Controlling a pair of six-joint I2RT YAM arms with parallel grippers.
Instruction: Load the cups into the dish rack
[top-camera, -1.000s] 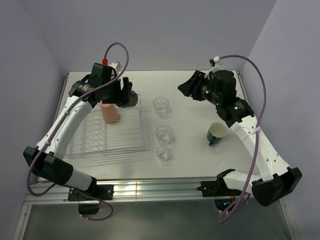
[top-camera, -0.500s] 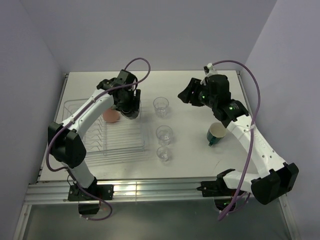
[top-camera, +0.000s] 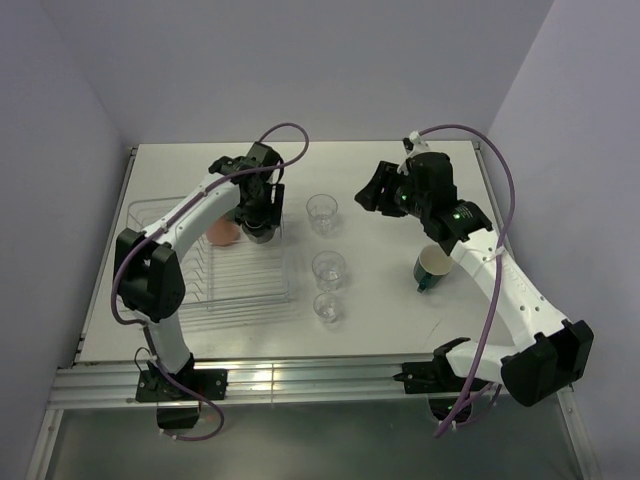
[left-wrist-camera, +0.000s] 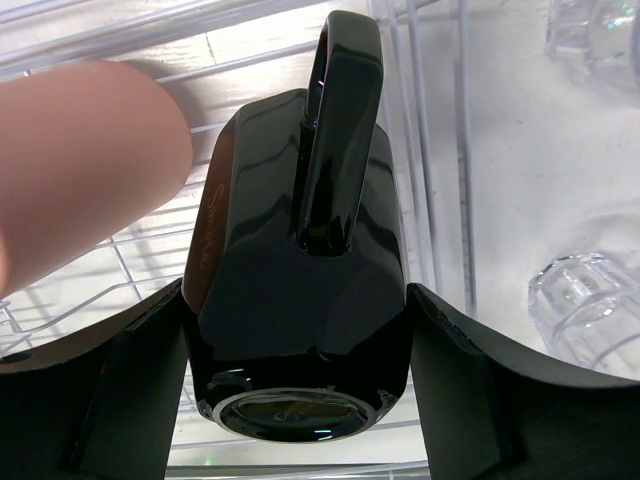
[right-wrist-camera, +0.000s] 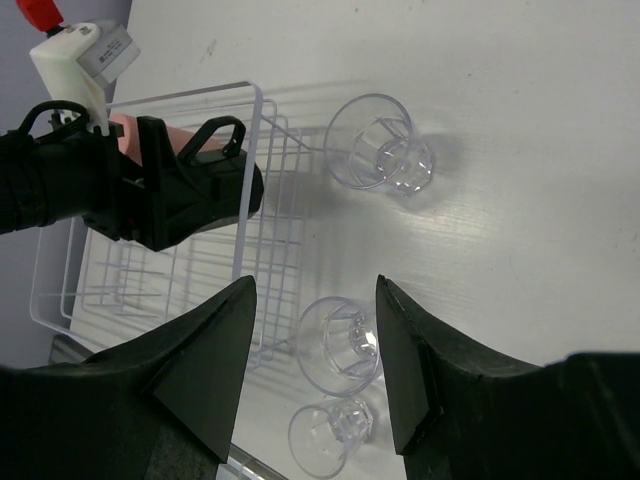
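My left gripper is shut on the black handled mug, which is bottom-up toward the camera over the right part of the clear dish rack. The salmon-orange cup lies in the rack just left of the mug and also shows in the left wrist view. Three clear tumblers stand on the table right of the rack. The dark green mug stands further right. My right gripper is open and empty, above the tumblers.
The rack's raised wire rim runs between the mug and the tumblers. The left arm's cable loops above the rack. Lilac walls close in the table on three sides.
My left gripper has come down over the rack's right side with the black mug. The salmon cup still shows partly covered in the rack. The right gripper has shifted down.
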